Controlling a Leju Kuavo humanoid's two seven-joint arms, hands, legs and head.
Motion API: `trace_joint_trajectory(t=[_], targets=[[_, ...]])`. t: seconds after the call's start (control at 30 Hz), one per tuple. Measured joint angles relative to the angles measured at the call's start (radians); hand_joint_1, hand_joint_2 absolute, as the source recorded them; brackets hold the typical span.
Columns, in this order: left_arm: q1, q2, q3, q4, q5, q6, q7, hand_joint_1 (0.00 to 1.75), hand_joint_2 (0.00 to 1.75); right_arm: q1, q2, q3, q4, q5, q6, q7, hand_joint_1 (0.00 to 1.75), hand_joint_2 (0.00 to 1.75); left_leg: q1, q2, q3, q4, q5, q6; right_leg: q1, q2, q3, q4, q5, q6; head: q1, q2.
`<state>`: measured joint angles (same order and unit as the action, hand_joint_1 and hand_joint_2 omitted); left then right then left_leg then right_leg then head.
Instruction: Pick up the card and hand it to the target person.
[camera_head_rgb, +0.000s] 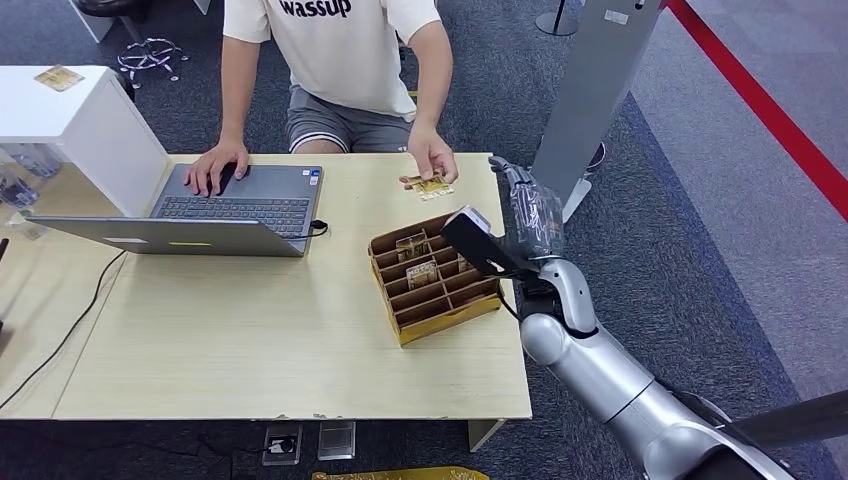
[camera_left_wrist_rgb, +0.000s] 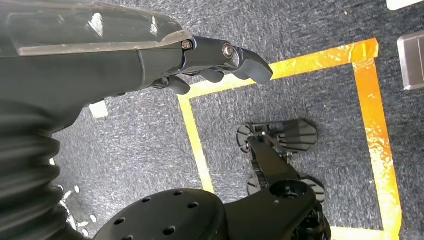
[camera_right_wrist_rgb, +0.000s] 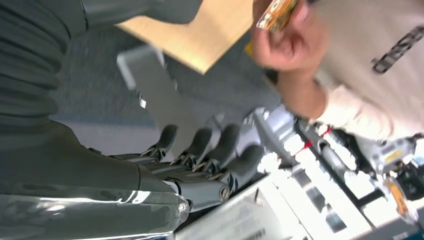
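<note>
Surroundings: you have an open laptop (camera_head_rgb: 235, 205) at the table's (camera_head_rgb: 250, 340) far left edge, a slotted cardboard box (camera_head_rgb: 435, 285) near its right edge.
Card (camera_head_rgb: 430, 186): at the far edge, in the person's hand (camera_head_rgb: 432, 158).
Right hand (camera_head_rgb: 530, 205): raised beside the table's far right corner, fingers (camera_right_wrist_rgb: 200, 145) extended, empty.
Left hand (camera_left_wrist_rgb: 210, 62): hanging above carpet, fingers loosely curled, empty.

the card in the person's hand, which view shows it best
The head view: the card is held in the person's fingers above the table, its place plain. The right wrist view shows it blurred, edge-on; the left wrist view faces the floor.
</note>
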<state>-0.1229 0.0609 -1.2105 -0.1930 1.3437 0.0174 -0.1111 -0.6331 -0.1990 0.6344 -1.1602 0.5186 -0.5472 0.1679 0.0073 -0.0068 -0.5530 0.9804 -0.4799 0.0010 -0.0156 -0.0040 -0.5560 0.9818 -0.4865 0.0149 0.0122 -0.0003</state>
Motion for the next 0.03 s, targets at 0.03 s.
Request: trace_joint_trajectory(t=[0.03], targets=[[0.001,0.0,0.0,0.0,0.002,0.002,0.0,0.0,0.0,0.003,0.002,-0.001,-0.002,-0.037,0.005,-0.018,0.0,1.75,0.0,0.0,0.0,0.0,0.0,0.0,0.0,0.0,0.0,0.0,0.0,0.0,0.0,0.0]])
